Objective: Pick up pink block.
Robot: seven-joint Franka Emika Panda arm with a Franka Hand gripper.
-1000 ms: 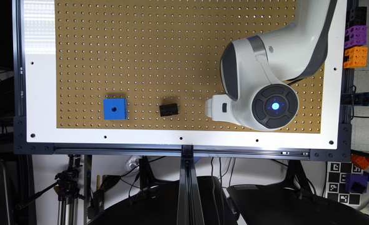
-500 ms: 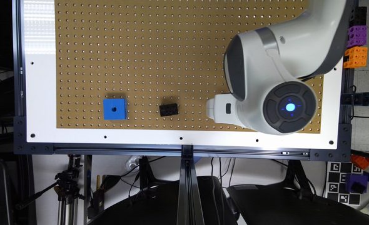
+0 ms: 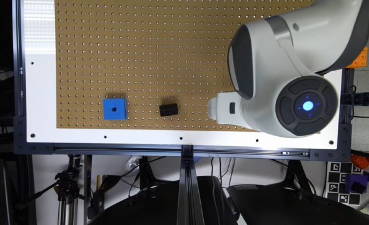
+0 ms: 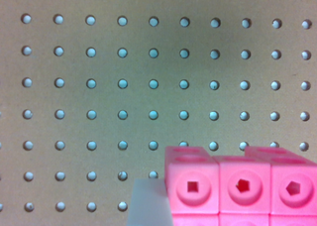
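- The pink block (image 4: 242, 186) is seen in the wrist view, close to the camera, with three round studs in a row facing the lens and a further row partly cut off at the frame's edge.
- Each stud is marked by a small dark recess at its centre.
- A pale, blurred surface (image 4: 147, 202) is seen just beside the pink block; what it is cannot be told.
- The brown pegboard (image 4: 124, 82) is shown behind the pink block in the wrist view, its holes in regular rows.
- The pink block is held: the jaws are closed on it.
- In the exterior view the gripper (image 3: 217, 107) is seen as a white part past the wrist, over the pegboard's (image 3: 140, 47) edge nearest the white border (image 3: 40, 93), toward the exterior view's right.
- The Panda arm (image 3: 297, 56) is shown large over the board's right part, with a dark round cap bearing a blue light (image 3: 307, 106).
- A black brick (image 3: 168, 110) is found on the pegboard, near the gripper and toward the exterior view's left of it.
- A blue cube (image 3: 115, 109) with a centre hole is set further to the left, well apart from the gripper.
- The black brick and the blue cube are apart from each other.
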